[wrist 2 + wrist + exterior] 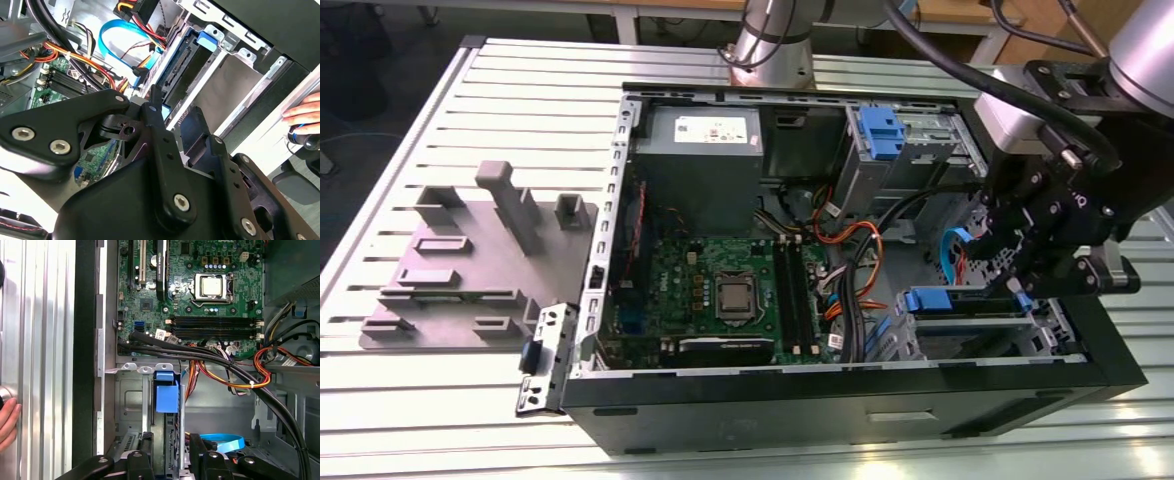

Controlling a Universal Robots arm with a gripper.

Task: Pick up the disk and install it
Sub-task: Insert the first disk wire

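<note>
The disk (166, 396), a drive in a bright blue carrier, stands on edge in a slot of the metal drive cage (131, 405) at the case's front corner. In the exterior view the disk (938, 300) lies in that cage at the exterior view's right. My gripper (1023, 285) hangs over the disk's other end. In both wrist views the black fingers (146, 452) sit on either side of the disk's edge (176, 75), and a bit of blue shows between them. The gripper looks part open around the disk.
The open computer case (854, 400) lies on a slatted metal table (480, 400). The motherboard (200, 300) and bundles of cables (235, 375) sit beside the cage. A second blue carrier (881, 130) is in the upper bay. A grey fixture block (467, 270) is at the exterior view's left. A person's hand (304, 112) rests beside the case.
</note>
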